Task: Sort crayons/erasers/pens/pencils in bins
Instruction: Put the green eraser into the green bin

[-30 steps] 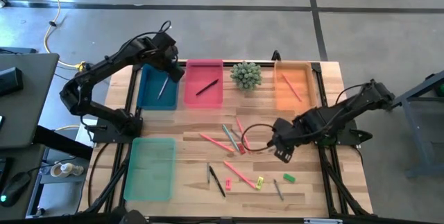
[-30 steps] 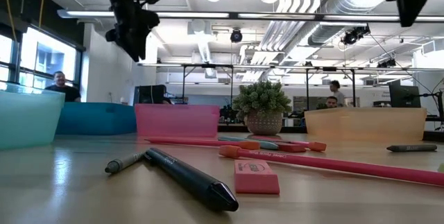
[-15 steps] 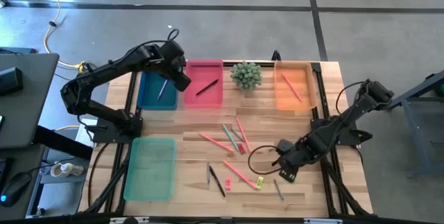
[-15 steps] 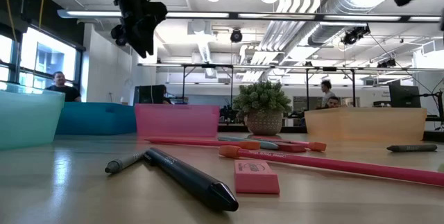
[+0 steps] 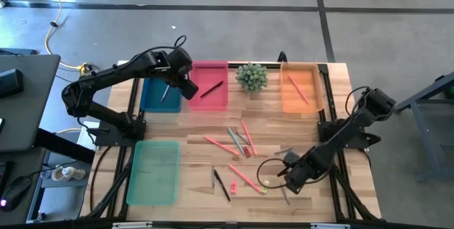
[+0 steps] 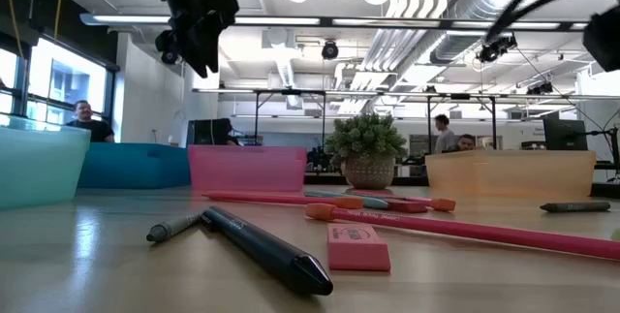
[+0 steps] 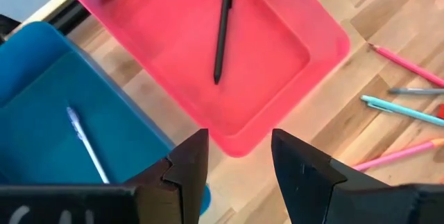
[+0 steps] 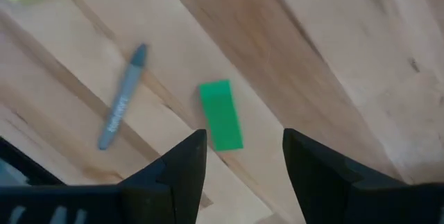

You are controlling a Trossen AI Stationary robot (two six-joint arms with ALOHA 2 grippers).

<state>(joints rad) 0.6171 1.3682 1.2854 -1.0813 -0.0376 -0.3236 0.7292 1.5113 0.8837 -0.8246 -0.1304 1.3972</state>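
- over the last second the right gripper (image 5: 291,178) had swung from the middle of the table (image 5: 298,126) down to its front right part, and it now hung low over the green eraser (image 8: 220,115), jaws spread wide with nothing between them.
- that looked to me like the run-in for a grab; the eraser was not yet held and lay flat on the wood, far from the pale green bin (image 5: 153,171).
- the left gripper (image 5: 189,89) had drifted from over the blue bin (image 5: 150,94) towards the pink bin (image 5: 208,100); it hung over their shared edge, jaws apart and empty, so its last drop seemed finished.
- the right wrist view alone showed the green eraser, with a grey crayon (image 8: 122,106) beside it; from above the arm hid that eraser.
- the low view showed a pink eraser (image 6: 357,246) and a black pen (image 6: 266,247) up close, but of the right arm only a dark part at the edge.
- the left wrist view showed one black pen (image 7: 222,28) in the pink bin and one pale pen (image 7: 86,143) in the blue.
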